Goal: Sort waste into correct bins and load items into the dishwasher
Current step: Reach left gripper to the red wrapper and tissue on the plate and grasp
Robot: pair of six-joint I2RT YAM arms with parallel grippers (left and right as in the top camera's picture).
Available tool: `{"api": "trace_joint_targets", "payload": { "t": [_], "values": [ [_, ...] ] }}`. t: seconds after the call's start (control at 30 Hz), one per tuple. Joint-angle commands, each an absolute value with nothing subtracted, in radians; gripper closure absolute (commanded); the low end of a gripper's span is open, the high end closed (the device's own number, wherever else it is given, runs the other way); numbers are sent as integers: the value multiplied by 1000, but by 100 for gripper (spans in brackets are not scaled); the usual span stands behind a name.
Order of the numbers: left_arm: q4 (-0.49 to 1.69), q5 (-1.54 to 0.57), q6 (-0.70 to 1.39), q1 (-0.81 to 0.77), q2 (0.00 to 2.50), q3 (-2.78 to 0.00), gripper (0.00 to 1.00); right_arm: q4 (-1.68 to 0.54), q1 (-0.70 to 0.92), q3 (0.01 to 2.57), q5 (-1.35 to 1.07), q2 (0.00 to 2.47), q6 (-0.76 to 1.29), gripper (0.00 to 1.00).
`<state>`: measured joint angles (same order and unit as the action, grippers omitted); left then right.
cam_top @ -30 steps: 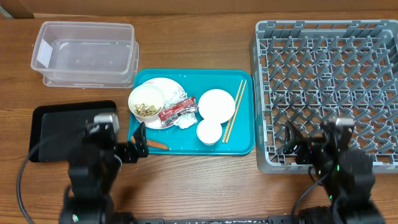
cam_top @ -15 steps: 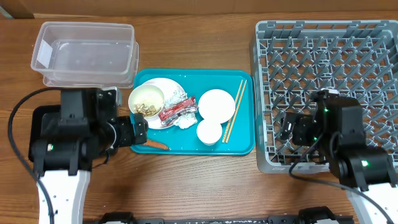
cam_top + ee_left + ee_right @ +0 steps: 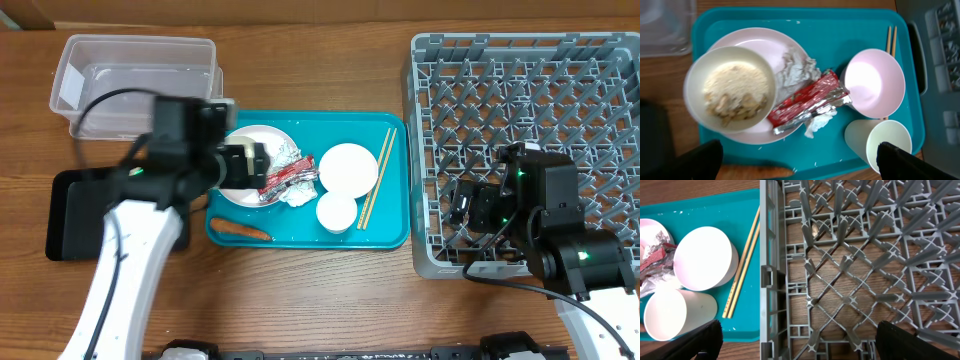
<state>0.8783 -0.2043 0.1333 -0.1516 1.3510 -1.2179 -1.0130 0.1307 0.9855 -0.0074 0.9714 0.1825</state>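
My left gripper (image 3: 245, 160) is open and hovers over the wide white plate (image 3: 262, 135) on the teal tray. In the left wrist view it (image 3: 800, 160) is open and empty above the plate (image 3: 790, 47), with a white bowl of beige food scraps (image 3: 732, 90), crumpled foil (image 3: 797, 70) and the red wrapper (image 3: 807, 100) on it. The orange carrot piece (image 3: 240, 229) lies at the tray's front left. A small bowl (image 3: 348, 167), a cup (image 3: 336, 212) and the chopsticks (image 3: 377, 180) lie to the right. My right gripper (image 3: 465, 205) is open and empty over the grey dish rack (image 3: 520, 110) at its front left corner.
The clear tub (image 3: 135, 85) stands at the back left. The black tray (image 3: 80, 210) lies at the front left, partly under my left arm. The teal tray (image 3: 390, 225) sits between the black tray and the rack. The rack wall (image 3: 771, 255) runs beside the tray.
My left arm has swung up and to the right, from above the black tray to over the plate. The right arm rose earlier and has held still since.
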Motion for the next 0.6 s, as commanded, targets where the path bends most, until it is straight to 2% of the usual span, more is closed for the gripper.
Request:
{"api": "trace_joint_targets", "payload": {
  "t": [0.0,0.3,0.57],
  "values": [
    [836,-107,44,-251,1454,-1235,0,-1009,127,1015,-1,963,187,0],
    [773,33,3,-367,1674,-1235,0,-1009,127,1015,-1,963,187,0],
    [754,-6,4,-369,1768,-1235,11,-1009,127,1015,-1,968,187,0]
  ]
}}
